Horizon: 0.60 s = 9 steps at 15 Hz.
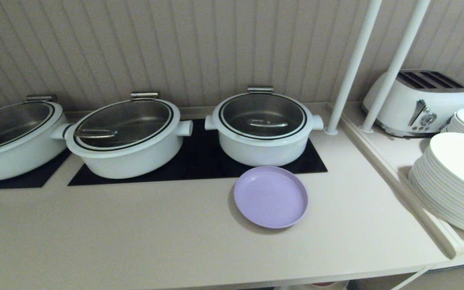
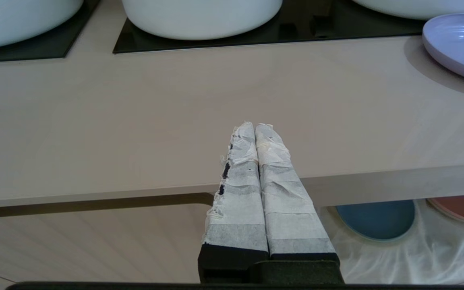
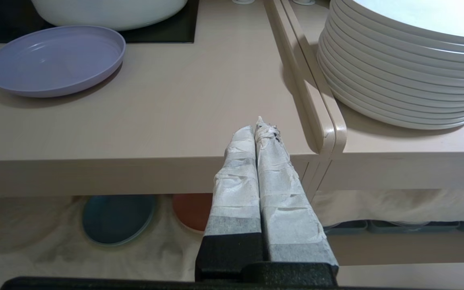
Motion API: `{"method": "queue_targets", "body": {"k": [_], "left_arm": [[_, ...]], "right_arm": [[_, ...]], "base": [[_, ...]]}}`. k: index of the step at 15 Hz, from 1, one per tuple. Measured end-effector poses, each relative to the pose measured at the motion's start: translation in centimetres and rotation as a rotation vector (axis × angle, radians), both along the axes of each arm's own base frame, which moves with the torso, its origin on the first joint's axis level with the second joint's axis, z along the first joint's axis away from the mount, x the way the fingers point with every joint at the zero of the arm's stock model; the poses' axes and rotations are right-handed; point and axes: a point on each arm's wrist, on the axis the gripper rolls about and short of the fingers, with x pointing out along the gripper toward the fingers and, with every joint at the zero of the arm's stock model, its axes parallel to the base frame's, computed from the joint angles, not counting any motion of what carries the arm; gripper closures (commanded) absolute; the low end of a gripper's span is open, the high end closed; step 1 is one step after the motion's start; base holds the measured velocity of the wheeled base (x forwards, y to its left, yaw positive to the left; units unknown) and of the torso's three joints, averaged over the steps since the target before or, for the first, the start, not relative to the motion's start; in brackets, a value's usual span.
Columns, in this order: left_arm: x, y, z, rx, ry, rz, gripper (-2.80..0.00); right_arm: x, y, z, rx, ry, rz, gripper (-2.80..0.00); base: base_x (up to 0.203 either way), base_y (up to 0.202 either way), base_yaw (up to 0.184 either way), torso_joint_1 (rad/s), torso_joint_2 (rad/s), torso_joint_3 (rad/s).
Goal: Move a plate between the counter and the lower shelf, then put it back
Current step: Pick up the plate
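Observation:
The lilac plate point(image 1: 270, 197) lies flat on the beige counter point(image 1: 135, 233), just in front of the right-hand pot; it also shows in the left wrist view point(image 2: 459, 42) and the right wrist view point(image 3: 54, 58). Below the counter's front edge, the lower shelf point(image 3: 34, 237) is draped in wrinkled white cloth. My left gripper point(image 2: 255, 125) is shut and empty, off the counter's front edge, well left of the plate. My right gripper point(image 3: 258, 127) is shut and empty too, at the front edge to the plate's right. Neither arm shows in the head view.
Three white lidded pots point(image 1: 262, 127) stand on black hob panels point(image 1: 199, 161). A raised side ledge point(image 1: 397, 177) carries stacked white plates point(image 1: 455, 181) and a toaster point(image 1: 417, 102). Two white poles point(image 1: 353, 68) rise at the back. A blue plate point(image 3: 117, 217) and a pink plate point(image 3: 191, 209) lie on the shelf cloth.

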Motion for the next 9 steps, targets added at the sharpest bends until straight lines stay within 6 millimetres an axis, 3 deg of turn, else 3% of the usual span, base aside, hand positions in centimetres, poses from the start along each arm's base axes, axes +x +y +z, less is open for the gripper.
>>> {"method": "queue_targets", "body": {"k": [5,9], "left_arm": [[0.0,0.0,0.0,0.0,0.0,0.0,0.0],[0.0,0.0,0.0,0.0,0.0,0.0,0.0]], "right_arm": [[0.0,0.0,0.2,-0.003,-0.01,-0.001,0.0],[-1.0,0.0,2.6,-0.002,-0.053,0.007,0.0]], "base": [[0.0,0.0,0.0,0.0,0.0,0.0],[0.0,0.0,0.0,0.0,0.0,0.0]]}}
